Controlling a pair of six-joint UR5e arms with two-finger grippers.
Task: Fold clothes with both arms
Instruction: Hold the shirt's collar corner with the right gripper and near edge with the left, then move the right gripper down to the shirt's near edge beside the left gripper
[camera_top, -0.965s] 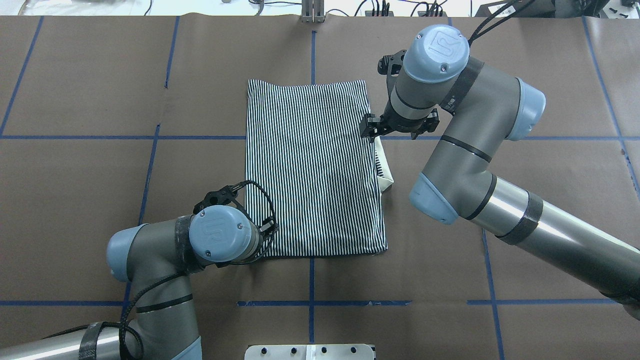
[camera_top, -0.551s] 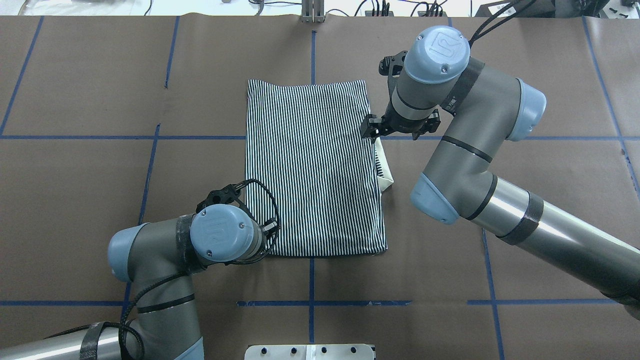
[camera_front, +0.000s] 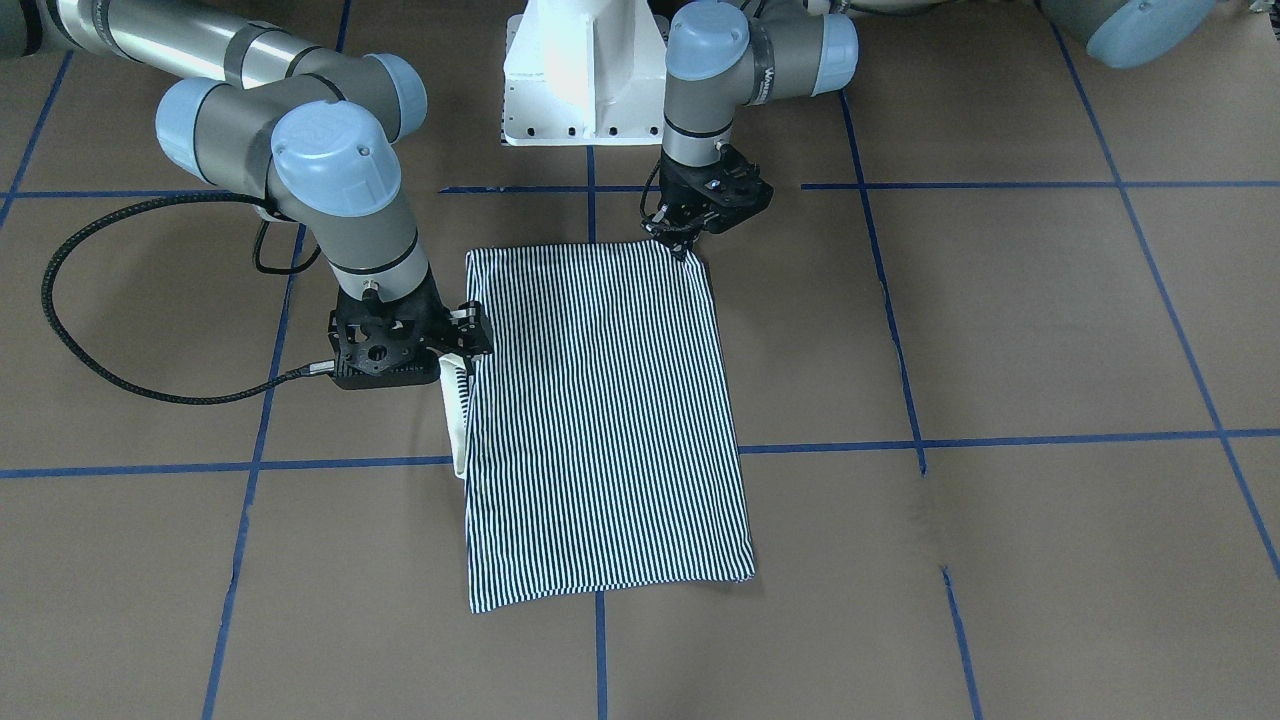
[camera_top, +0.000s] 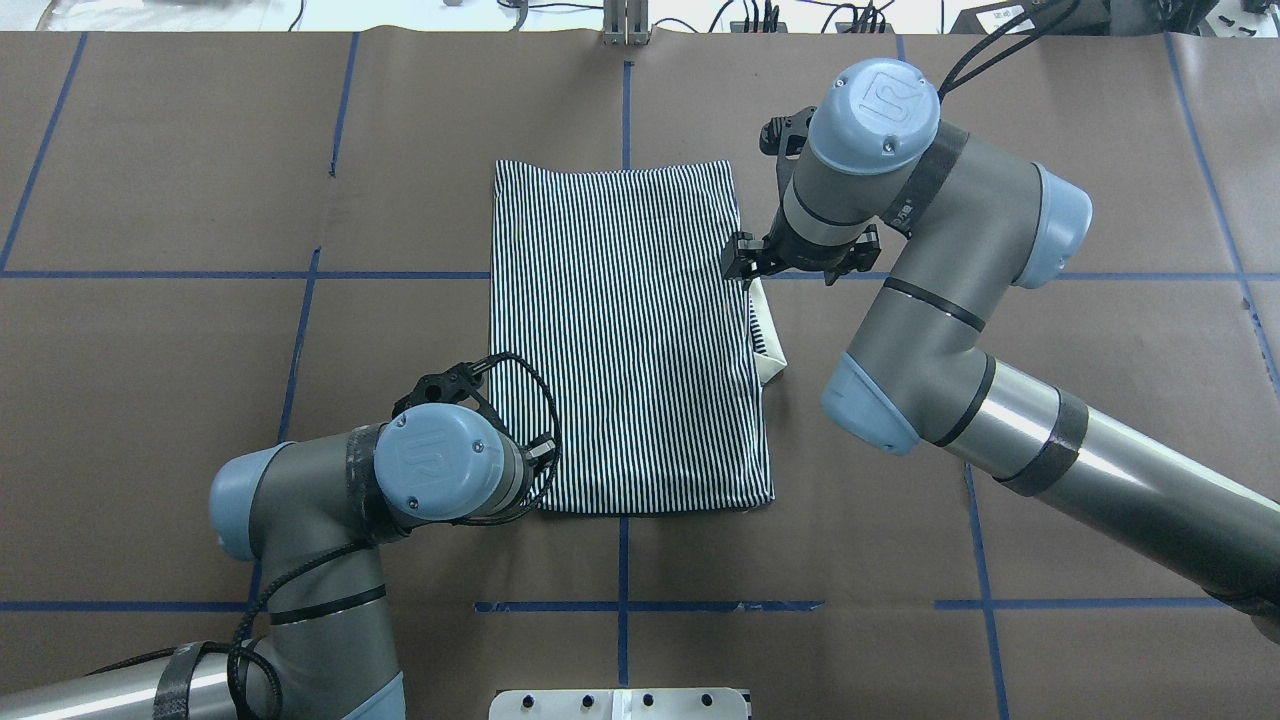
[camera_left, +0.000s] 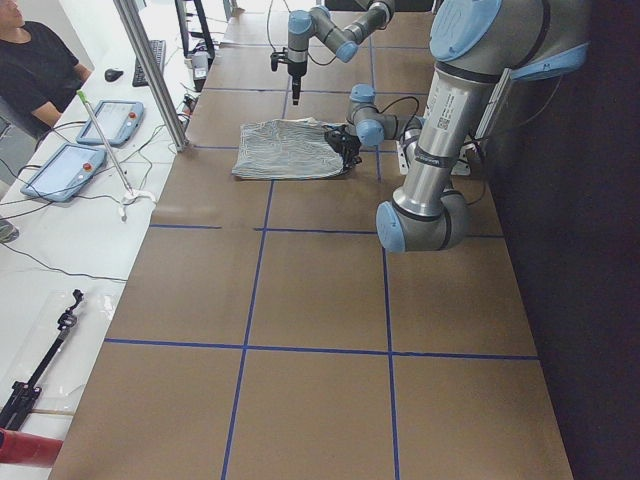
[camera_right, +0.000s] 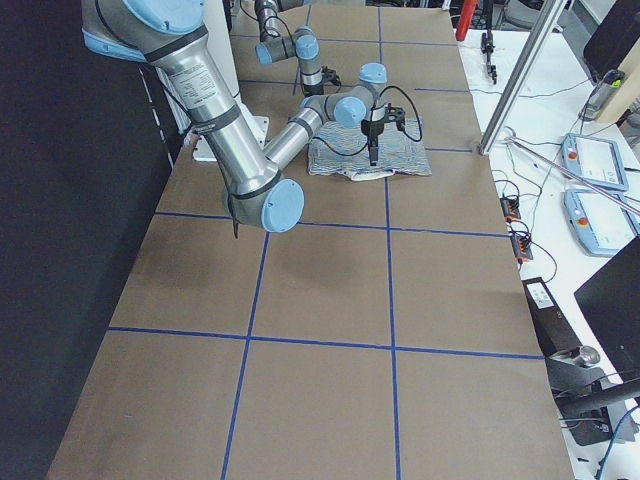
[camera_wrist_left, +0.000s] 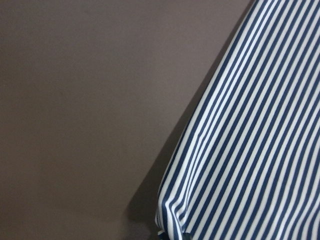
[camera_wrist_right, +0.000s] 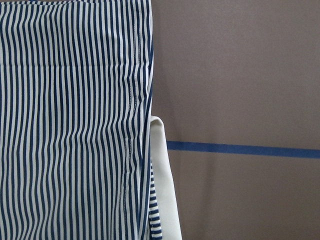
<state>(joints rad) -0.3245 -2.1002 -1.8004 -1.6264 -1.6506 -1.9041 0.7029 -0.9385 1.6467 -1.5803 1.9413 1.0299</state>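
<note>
The striped shirt (camera_top: 630, 330) lies folded into a tall rectangle (camera_front: 600, 420) on the brown table. A strip of cream collar (camera_top: 768, 350) sticks out from under its right edge (camera_wrist_right: 162, 170). My left gripper (camera_front: 684, 246) is shut on the shirt's near-left corner, and the cloth (camera_wrist_left: 260, 140) puckers there at the bottom of the left wrist view. My right gripper (camera_front: 462, 342) stands at the middle of the shirt's right edge, just above the collar, and looks open. Its fingers do not show in the right wrist view, where the shirt (camera_wrist_right: 75, 125) lies flat.
The white pedestal base (camera_front: 585, 80) stands at the table's near edge. Blue tape lines (camera_top: 300, 330) grid the brown cover. A black cable loop (camera_front: 60, 300) hangs off the right arm. A person (camera_left: 35, 70) sits at a side bench with tablets (camera_left: 65, 165).
My left wrist has barely moved, and the near-left corner is where it was. The right arm has only nudged a little.
</note>
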